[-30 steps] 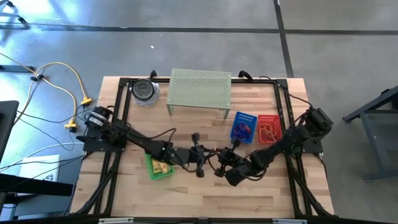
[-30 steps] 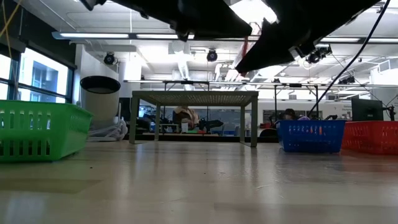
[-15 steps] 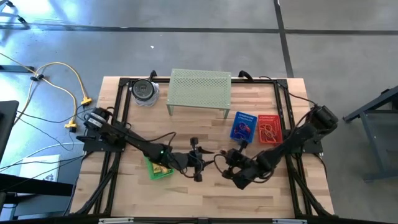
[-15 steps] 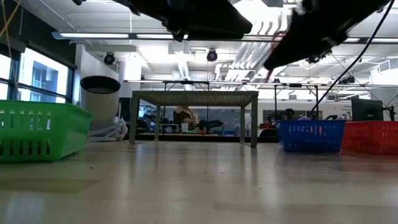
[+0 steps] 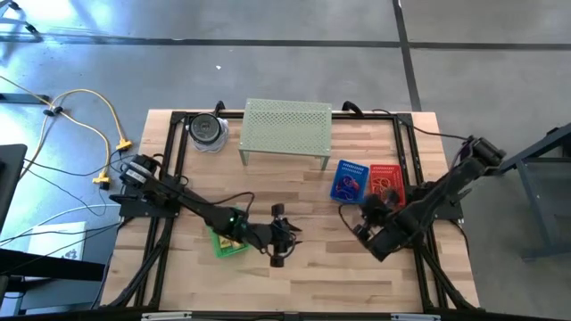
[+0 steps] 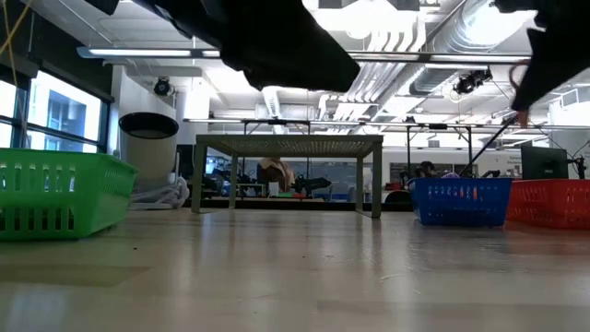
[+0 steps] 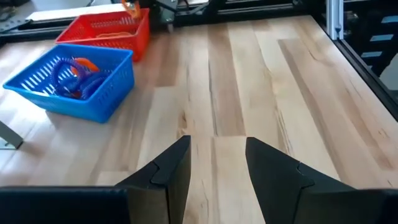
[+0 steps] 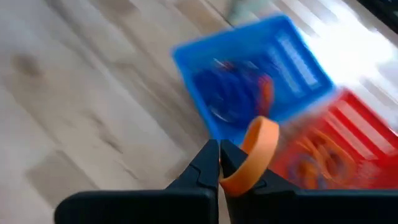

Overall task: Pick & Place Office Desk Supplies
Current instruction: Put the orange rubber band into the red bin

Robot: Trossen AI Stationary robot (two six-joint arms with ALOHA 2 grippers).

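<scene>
My right gripper (image 5: 366, 214) hangs over the table just near the blue basket (image 5: 350, 181) and the red basket (image 5: 386, 185), shut on an orange loop (image 8: 255, 149). Both baskets hold more loops: blue and orange ones in the blue basket (image 7: 74, 78), orange ones in the red basket (image 7: 106, 31). My left gripper (image 7: 217, 146) is open and hovers above bare wood at mid table (image 5: 279, 235), beside the green basket (image 5: 225, 241). Something yellow lies in that basket, partly under the left arm. My right gripper pinches the orange loop between its two fingertips at one end of the band (image 8: 239, 174). The rest of the loop stands out past the fingertips, lifted clear of the table.
A pale-green perforated shelf (image 5: 287, 125) stands on legs at the far edge, with a round dark container (image 5: 208, 130) to its left. A black frame rims the table. Bare wood lies in front of the left gripper and along the near edge.
My right gripper has carried the orange loop away from the table's middle toward the right, up to the blue and red baskets. My left gripper has drawn back a little toward the near-left, so the two grippers now stand well apart.
</scene>
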